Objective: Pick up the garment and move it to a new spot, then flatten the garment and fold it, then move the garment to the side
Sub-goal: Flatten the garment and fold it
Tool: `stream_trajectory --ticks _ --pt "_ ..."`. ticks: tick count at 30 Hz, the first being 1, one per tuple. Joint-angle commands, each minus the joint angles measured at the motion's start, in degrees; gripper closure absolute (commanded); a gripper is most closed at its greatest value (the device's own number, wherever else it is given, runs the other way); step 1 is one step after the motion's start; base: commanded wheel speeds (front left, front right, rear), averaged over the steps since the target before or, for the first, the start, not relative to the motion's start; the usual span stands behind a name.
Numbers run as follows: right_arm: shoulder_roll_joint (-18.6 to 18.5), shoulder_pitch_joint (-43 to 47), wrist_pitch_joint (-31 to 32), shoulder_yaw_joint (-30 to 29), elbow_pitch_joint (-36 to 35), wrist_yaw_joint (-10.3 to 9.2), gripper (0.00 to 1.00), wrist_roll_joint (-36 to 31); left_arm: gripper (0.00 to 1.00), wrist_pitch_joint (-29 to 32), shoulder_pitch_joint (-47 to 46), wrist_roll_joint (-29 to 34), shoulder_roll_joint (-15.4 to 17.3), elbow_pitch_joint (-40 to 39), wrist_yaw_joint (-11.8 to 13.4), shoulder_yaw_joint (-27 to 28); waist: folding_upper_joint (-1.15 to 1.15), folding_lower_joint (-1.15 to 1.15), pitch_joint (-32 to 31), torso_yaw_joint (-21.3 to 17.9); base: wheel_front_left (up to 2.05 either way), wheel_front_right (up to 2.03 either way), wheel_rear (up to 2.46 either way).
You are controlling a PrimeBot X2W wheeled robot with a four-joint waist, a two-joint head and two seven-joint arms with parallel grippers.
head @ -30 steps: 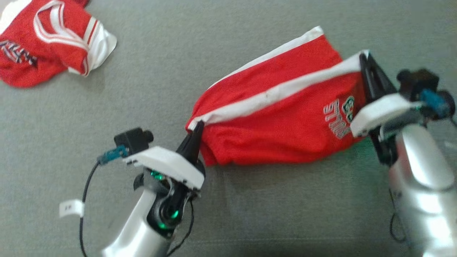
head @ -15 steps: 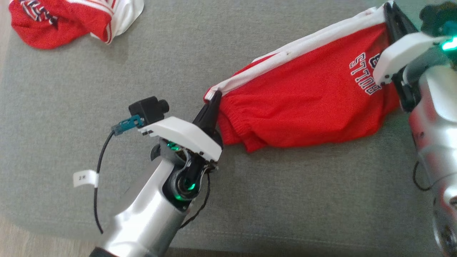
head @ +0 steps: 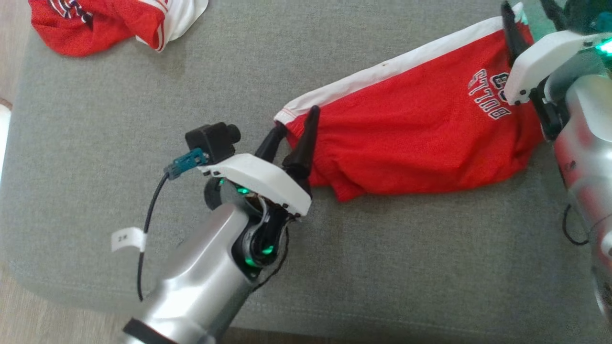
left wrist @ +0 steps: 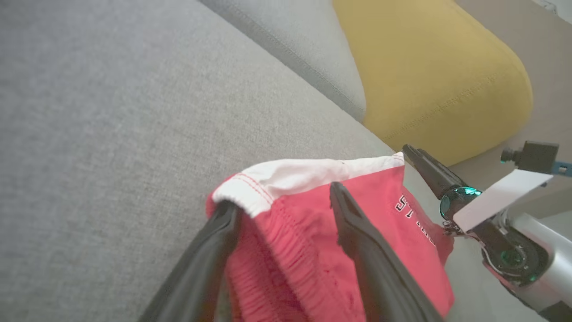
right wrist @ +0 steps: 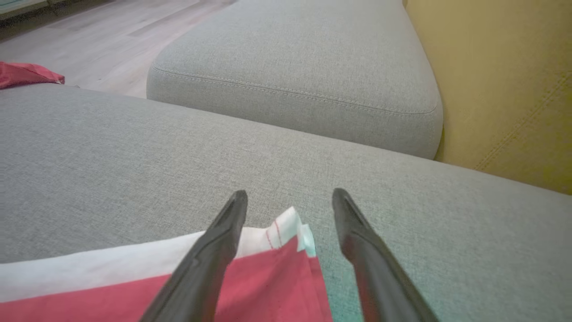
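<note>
Red shorts [head: 406,129] span lengthwise, left pincer [head: 296,119] to right pincer [right wrist: 289,194] at right edge of sofa cushion [head: 143,119]; both spread wide, gripping nothing.

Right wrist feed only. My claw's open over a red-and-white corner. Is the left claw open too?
Observer: Yes. The left claw is open, with the shorts' waistband corner between its fingers.
Operator: Shorts flat?
Observer: Mostly. In the head view they lie lengthwise on the cushion, with the lower edge rumpled near the left claw.
Operator: Red scrap at my far left?
Observer: A crumpled red-and-white jersey at the cushion's far left corner, apart from the shorts.
</note>
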Motion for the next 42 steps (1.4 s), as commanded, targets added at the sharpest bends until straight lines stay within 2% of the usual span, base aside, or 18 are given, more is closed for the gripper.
stream_trajectory --ticks 1,8,15,20,26,31,42 --pt "-0.10 -1.52 -0.83 1.33 -1.08 -0.05 0.00 0.80 0.00 -1.00 -0.80 1.56 2.07 -2.23 0.13 1.35 0.00 0.00 -0.62 -0.31 0.00 0.00 0.00" --pt "-1.69 -0.26 -0.69 6.88 -1.01 -0.05 0.00 5.46 0.00 -2.37 4.42 10.94 8.41 -8.50 1.81 2.41 0.00 0.00 -3.70 -1.87 0.00 0.00 0.00" --pt "-4.42 2.67 0.35 12.61 -3.81 -0.05 0.00 11.86 0.00 -2.44 10.70 13.16 11.06 -11.71 3.39 3.85 0.00 0.00 -6.79 -3.57 0.00 0.00 0.00" --pt "-5.24 5.68 5.13 16.48 -5.66 -0.05 0.00 17.68 0.00 -2.45 12.06 17.44 12.47 -15.57 4.60 6.41 0.00 0.00 -7.70 -4.21 0.00 0.00 0.00" --pt "-6.21 9.06 11.96 20.42 -9.30 -0.05 0.00 25.54 0.00 -2.45 15.63 21.25 12.05 -19.10 5.55 11.22 0.00 0.00 -7.85 -4.14 0.00 0.00 0.00" --pt "-7.53 10.07 13.70 22.13 -10.17 -0.05 0.00 28.26 0.00 -2.45 17.68 23.25 11.28 -20.35 5.39 13.96 0.00 0.00 -7.72 -3.45 0.00 0.00 0.00" --pt "-7.15 11.08 17.72 22.71 -5.28 -0.05 0.00 32.86 0.00 -2.45 20.61 26.39 9.55 -21.01 3.49 18.09 0.00 0.00 -7.48 -1.48 0.00 0.00 0.00"
